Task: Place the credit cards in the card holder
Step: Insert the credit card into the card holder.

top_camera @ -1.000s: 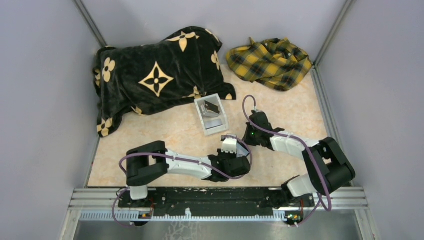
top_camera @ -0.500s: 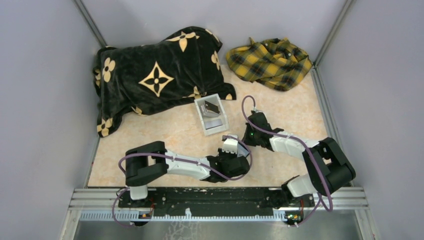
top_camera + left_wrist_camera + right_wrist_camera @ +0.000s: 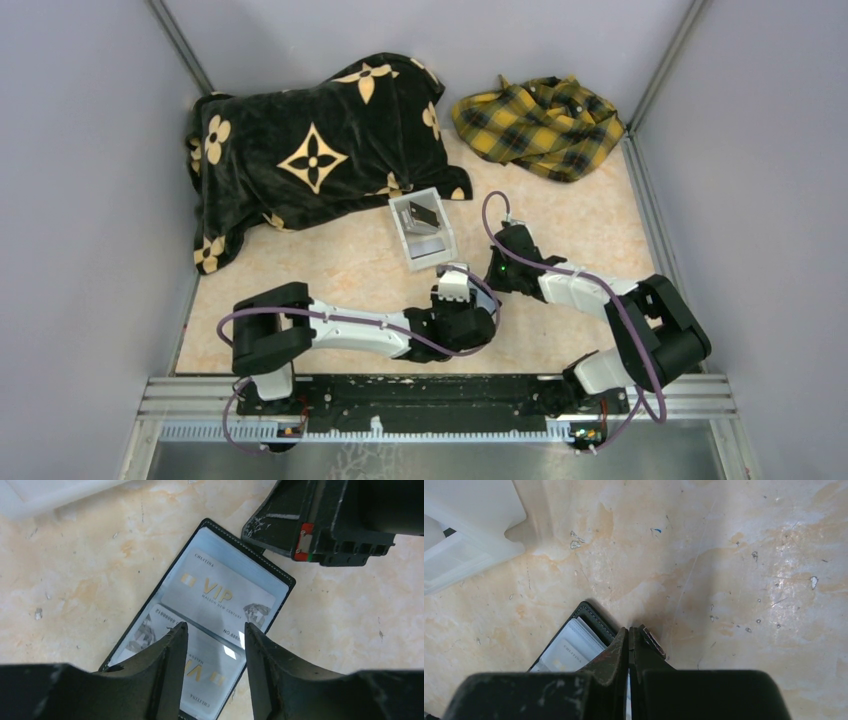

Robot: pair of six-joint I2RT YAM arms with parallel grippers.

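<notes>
Card holder (image 3: 200,630) lay open on table (image 3: 724,555), just near of clear box (image 3: 422,232); two silver credit cards (image 3: 220,592) sat in its slots. Left jaws had just spread above nearer card; they held nothing. Right jaws pressed together at holder's far corner, seemingly pinning it. Table beige, scuffed; grey walls; blanket (image 3: 310,150), plaid cloth (image 3: 540,125) far side.

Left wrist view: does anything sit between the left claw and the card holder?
Nothing visible does. The open left claw hangs right over the card holder and its cards. The shut right claw sits at the far corner, off to one side.
</notes>
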